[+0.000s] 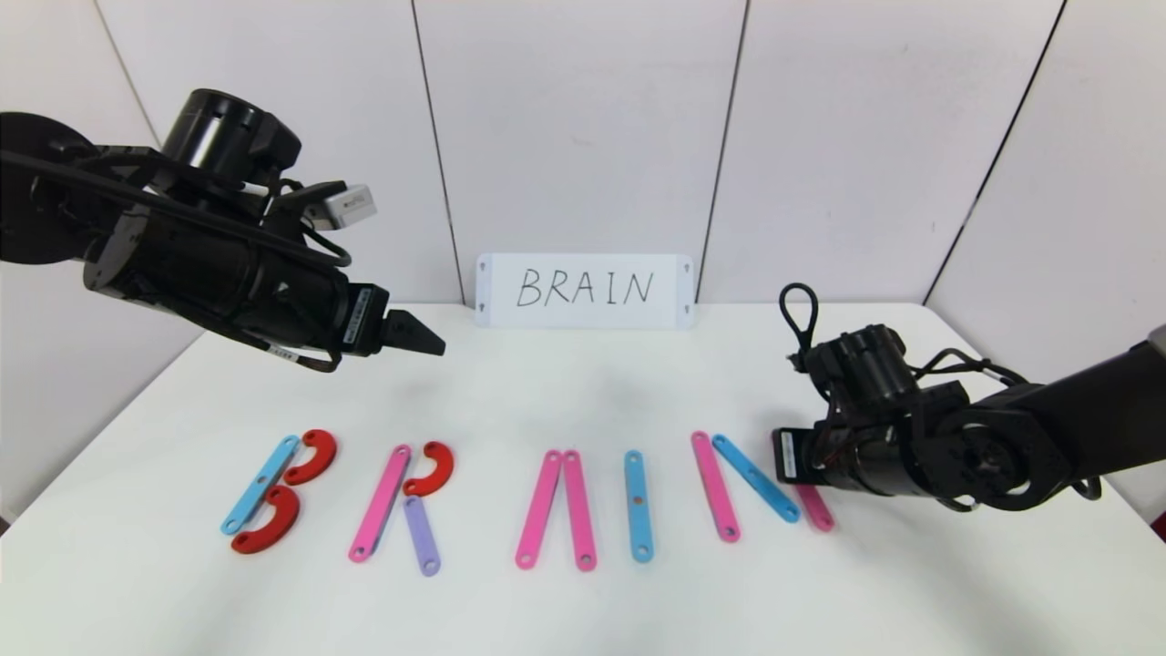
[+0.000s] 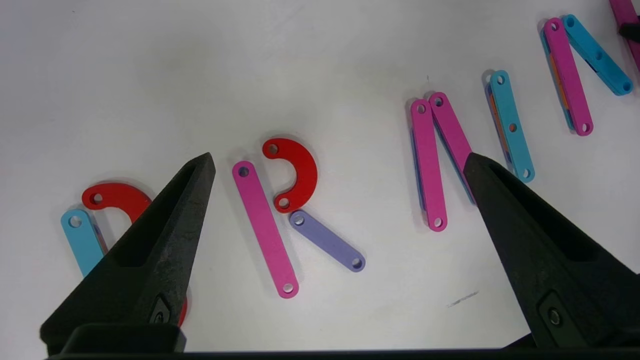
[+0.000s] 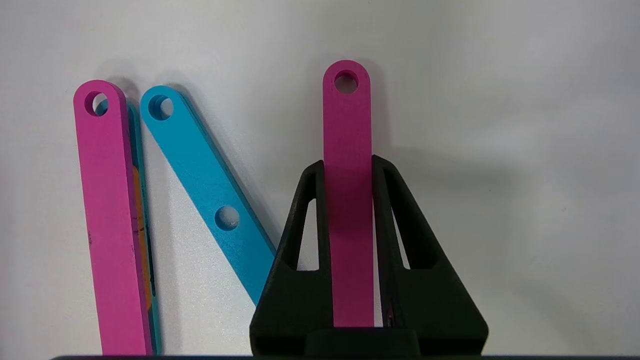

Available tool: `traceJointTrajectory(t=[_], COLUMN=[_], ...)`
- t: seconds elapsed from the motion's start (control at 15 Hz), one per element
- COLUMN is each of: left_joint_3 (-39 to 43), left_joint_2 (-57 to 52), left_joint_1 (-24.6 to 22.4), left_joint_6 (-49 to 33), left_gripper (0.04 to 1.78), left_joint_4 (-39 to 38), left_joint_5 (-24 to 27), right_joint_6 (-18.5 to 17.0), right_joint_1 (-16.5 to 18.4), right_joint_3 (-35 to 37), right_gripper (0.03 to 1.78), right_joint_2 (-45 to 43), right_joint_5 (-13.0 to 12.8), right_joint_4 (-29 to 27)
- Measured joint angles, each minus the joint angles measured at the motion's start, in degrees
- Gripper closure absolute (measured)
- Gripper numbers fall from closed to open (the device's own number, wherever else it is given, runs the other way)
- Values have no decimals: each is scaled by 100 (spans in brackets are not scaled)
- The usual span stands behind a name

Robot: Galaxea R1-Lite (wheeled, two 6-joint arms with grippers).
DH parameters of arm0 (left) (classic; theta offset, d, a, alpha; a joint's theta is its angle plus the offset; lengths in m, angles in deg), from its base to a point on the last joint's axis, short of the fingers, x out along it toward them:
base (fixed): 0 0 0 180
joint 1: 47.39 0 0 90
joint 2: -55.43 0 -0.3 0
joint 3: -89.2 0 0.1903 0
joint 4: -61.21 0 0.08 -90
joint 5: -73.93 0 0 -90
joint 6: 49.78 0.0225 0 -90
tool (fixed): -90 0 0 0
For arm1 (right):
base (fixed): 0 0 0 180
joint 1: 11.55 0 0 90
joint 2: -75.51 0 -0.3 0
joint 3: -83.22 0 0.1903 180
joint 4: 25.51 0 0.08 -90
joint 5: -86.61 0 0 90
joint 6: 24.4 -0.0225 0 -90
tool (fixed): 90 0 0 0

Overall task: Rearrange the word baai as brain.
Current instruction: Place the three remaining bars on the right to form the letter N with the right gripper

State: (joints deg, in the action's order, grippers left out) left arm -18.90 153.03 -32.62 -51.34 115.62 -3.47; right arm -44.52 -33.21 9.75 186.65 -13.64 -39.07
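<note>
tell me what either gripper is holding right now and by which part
The right gripper is shut on a pink strip, its fingers pinching the long edges partway along. The left gripper hangs open, holding nothing.

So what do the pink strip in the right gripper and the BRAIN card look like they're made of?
Pink strip, gripped by the shut right gripper: looks like rigid moulded plastic, matte and slightly grainy, with a clean round hole and rounded end.

BRAIN card: probably paper or thin board, flat white with handwritten marker letters; whether it is laminated I cannot tell.
</note>
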Motion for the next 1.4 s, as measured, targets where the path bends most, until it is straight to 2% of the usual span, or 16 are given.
traceJointTrajectory(t=[0.4, 0.73, 0.93, 1.13, 1.4], left_joint_3=[9, 9, 9, 16, 13], left_joint_2=[4, 4, 4, 6, 6], left_joint_1=[1, 0, 15, 17, 17], left_joint_6=[2, 2, 0, 2, 0], left_gripper=[8, 8, 8, 8, 8], left_joint_4=[0, -1, 2, 0, 0], left_joint_5=[5, 9, 7, 7, 9], right_joint_6=[49, 79, 91, 85, 85], right_joint_1=[2, -2, 15, 26, 69], right_joint_3=[29, 41, 41, 41, 35], right_gripper=[153, 153, 145, 114, 46], right_joint_2=[43, 84, 93, 95, 77], right_joint_5=[-2, -11, -16, -16, -18], right_joint_4=[313, 335, 435, 435, 433])
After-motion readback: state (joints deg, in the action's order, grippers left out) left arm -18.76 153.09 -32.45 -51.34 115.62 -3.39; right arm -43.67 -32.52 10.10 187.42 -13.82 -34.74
